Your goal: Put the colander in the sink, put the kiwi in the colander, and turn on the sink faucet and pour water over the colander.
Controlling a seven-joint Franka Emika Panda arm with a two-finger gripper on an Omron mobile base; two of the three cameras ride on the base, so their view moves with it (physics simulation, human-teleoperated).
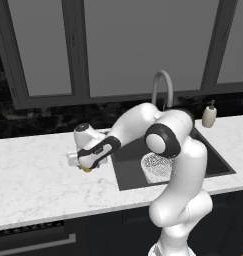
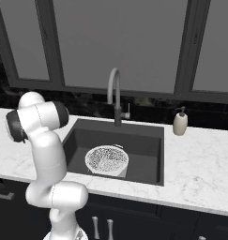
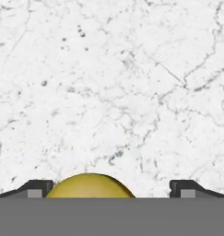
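The white mesh colander [image 2: 106, 159] sits upright on the floor of the dark sink [image 2: 143, 140], also visible in the left base view as colander [image 1: 158, 167] behind my arm. The grey gooseneck sink faucet [image 2: 114, 89] stands behind the basin, with no water visible. On the marble counter left of the sink lies the small yellow-brown kiwi [image 1: 87, 170]. My gripper [image 1: 86, 166] points down right over it. In the hand view the kiwi [image 3: 89, 185] sits between the spread fingertips [image 3: 35, 189], nearer the left one; the gripper [image 3: 111, 190] is open.
A beige soap dispenser [image 2: 180, 123] stands on the counter right of the faucet. White marble counter [image 1: 38, 175] stretches left of the sink [image 1: 128, 170]. Dark windows and a black backsplash run behind. My arm arches over the sink's left edge.
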